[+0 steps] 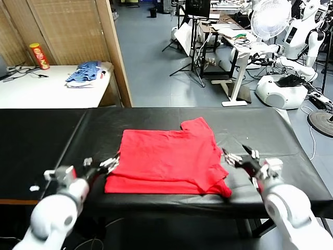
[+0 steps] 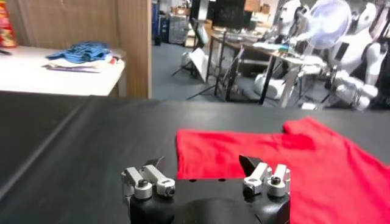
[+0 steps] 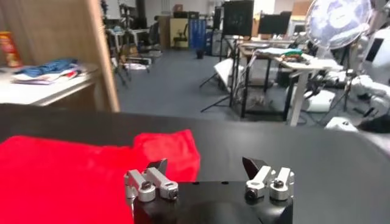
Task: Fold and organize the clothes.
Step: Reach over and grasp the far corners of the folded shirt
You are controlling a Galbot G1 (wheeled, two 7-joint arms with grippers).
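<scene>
Red T-shirt (image 1: 166,164) lies half-folded on the black table (image 1: 260,127). Left gripper (image 1: 99,165) and right gripper (image 1: 240,155) flank it, jaws released, empty. Risk: the right sleeve stays unfolded, or a grip catches only one layer.

My work surface is a black table (image 1: 270,130). Beyond it, to my left, a white table (image 1: 47,88) carries a blue striped heap of clothes (image 1: 86,73) and a red and yellow canister (image 1: 39,56) standing upright. Ahead to my right I see a white fan (image 1: 270,18) and another white robot (image 1: 291,57).
</scene>
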